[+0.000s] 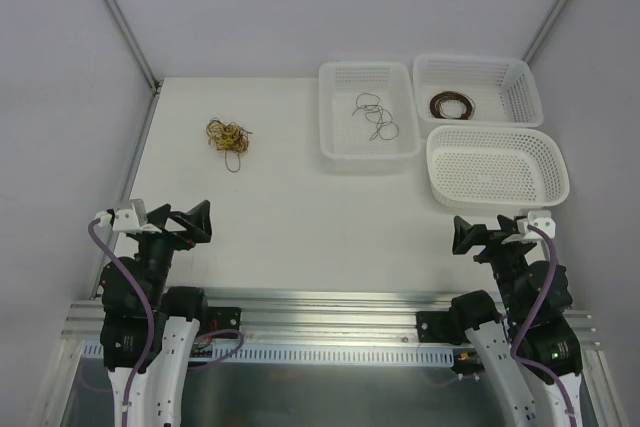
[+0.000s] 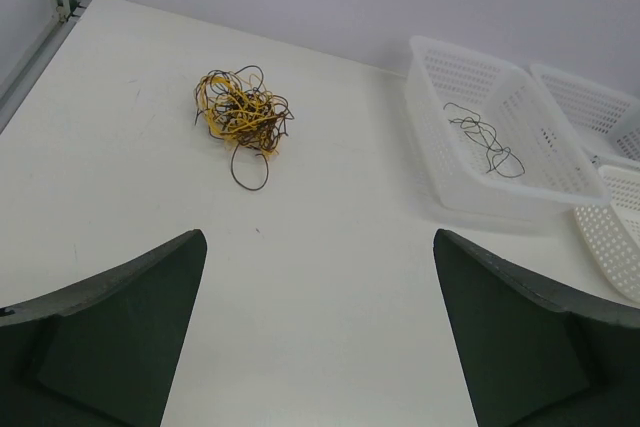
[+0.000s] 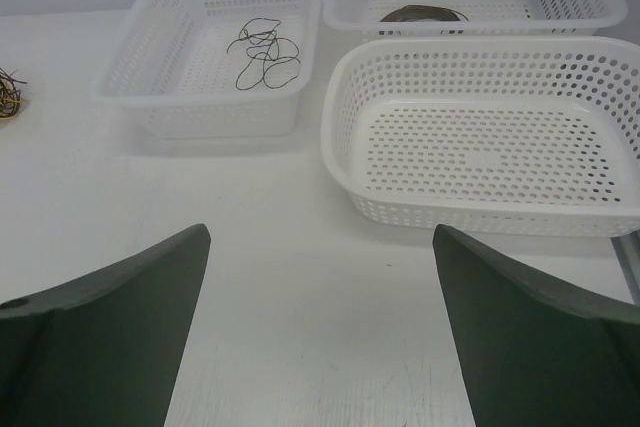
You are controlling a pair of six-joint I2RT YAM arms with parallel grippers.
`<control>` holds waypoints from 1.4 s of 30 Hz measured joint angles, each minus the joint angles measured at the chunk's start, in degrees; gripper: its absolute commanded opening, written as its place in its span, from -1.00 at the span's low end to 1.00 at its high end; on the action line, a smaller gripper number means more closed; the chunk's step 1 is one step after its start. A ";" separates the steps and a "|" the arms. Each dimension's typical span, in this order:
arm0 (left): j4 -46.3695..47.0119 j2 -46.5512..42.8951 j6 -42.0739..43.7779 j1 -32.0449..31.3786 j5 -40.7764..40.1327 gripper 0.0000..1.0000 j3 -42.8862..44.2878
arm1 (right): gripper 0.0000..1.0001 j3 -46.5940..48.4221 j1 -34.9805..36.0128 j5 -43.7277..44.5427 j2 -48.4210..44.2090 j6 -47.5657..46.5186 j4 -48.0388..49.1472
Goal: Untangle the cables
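My left gripper (image 1: 203,222) spread wide, empty. Tangle of cables (image 1: 229,134) on table (image 1: 300,207), ahead of it and slightly right, well apart; round clump, no clear long axis. My right gripper (image 1: 459,235) also spread, empty, much farther off. Left arm nearer.

A white table (image 1: 280,237) enclosed by pale, apparently lilac-tinted walls (image 1: 300,7) with metal corner posts (image 1: 117,15).

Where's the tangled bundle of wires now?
In the top view the tangled bundle lies on the table at far left, well left of the basket holding black wires.
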 measured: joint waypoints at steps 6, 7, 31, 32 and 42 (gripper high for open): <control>0.00 0.00 -0.22 0.00 -0.09 0.98 0.00 | 0.99 -0.02 -0.15 -1.16 0.00 0.17 0.02; 0.00 0.00 -0.31 0.00 -0.22 0.98 0.00 | 0.99 -0.11 -0.37 -1.70 0.00 0.17 0.11; 0.83 46.56 -18.10 0.00 -3.23 0.98 11.41 | 0.99 13.09 -2.64 -16.24 26.25 7.80 -8.39; 1.22 50.47 -18.84 0.00 -3.34 0.98 13.09 | 0.99 13.11 -2.64 -16.94 27.80 7.96 -9.35; 9.11 79.82 -26.95 0.90 -6.43 0.98 22.47 | 0.99 13.14 -2.67 -22.27 29.70 8.79 -12.09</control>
